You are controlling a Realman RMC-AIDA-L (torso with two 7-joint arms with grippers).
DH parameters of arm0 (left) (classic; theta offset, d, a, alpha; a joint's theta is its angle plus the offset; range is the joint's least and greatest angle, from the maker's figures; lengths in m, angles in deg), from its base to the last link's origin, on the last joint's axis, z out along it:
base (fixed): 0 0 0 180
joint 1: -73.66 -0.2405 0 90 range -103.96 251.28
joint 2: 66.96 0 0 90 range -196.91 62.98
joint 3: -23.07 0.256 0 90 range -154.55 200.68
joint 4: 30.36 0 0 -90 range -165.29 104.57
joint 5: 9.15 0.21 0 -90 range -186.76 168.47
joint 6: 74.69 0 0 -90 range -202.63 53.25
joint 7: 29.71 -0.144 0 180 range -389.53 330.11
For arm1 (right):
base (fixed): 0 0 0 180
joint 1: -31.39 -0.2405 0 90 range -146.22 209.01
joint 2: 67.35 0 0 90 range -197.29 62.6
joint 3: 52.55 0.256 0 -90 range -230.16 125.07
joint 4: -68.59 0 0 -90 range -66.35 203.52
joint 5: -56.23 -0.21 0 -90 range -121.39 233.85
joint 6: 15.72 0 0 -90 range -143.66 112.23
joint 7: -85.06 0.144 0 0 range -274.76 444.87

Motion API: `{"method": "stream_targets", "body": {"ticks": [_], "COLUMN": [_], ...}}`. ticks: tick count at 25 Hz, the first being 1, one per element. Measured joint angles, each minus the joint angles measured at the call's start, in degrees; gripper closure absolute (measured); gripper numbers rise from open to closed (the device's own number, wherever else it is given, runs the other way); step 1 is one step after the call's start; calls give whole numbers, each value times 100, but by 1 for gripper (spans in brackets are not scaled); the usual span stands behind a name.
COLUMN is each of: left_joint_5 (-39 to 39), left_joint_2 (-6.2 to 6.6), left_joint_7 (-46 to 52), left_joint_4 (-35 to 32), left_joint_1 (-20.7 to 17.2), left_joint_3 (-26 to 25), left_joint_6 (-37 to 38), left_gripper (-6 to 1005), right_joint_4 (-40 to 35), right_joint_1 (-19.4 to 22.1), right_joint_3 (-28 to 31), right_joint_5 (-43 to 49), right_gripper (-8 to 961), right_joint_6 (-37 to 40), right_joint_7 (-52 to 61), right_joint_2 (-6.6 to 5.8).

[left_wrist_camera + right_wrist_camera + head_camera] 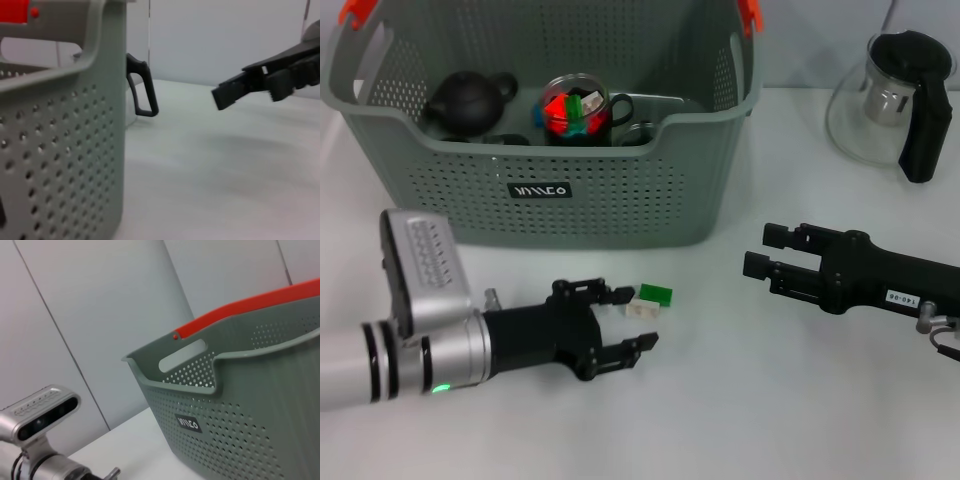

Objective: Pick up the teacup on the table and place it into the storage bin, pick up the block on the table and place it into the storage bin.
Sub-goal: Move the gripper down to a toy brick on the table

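Observation:
A small green block (656,293) and a white block (640,309) lie together on the table in front of the storage bin (560,215). My left gripper (625,320) is open and low over the table, and the white block sits just at its fingertips. A glass teacup (575,108) with a black handle stands inside the bin and holds coloured pieces. My right gripper (767,250) hovers open and empty to the right of the blocks. It also shows in the left wrist view as the right gripper (235,92). The bin's wall (60,150) fills the near side there.
A black teapot (470,100) sits in the bin beside the teacup. A glass pitcher (890,100) with a black handle stands at the back right, and its handle (142,90) shows past the bin. The right wrist view shows the bin (240,390) and the left arm's camera (40,412).

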Motion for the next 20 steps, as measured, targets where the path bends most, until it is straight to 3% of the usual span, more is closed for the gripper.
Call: {"method": "stream_targets", "body": {"ticks": [8, 20], "left_joint_5": [-2, 65], "left_joint_2": [7, 21], "left_joint_7": [8, 13], "left_joint_4": [159, 245], "left_joint_1": [342, 382], "left_joint_3": [46, 120], "left_joint_6": [-572, -824], "left_gripper": [371, 371], "right_joint_4": [9, -6], "right_joint_1": [7, 14], "right_joint_3": [0, 0], "right_joint_5": [0, 0], "right_gripper": [279, 279], "right_joint_6": [1, 1], "right_joint_7": [1, 1], "right_joint_2": [-5, -1]}}
